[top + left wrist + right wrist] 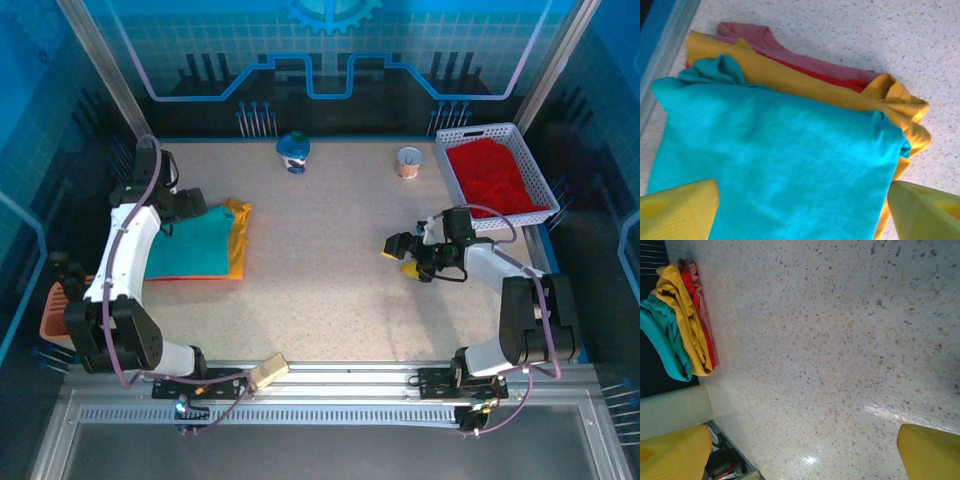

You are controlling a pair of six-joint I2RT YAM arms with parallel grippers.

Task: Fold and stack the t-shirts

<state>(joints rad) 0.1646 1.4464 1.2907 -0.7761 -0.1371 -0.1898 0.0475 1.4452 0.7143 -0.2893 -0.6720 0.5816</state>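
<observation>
Left gripper gaped wide and empty above the teal t-shirt, right gripper likewise over the table.

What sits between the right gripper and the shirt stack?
Bare tabletop separates right gripper and shirt stack, per the top external view.

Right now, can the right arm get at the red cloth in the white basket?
Probably yes. The red cloth lies in the open-topped white basket, right beside the right arm, whose jaws stand open and empty. Nothing lies between them.
</observation>
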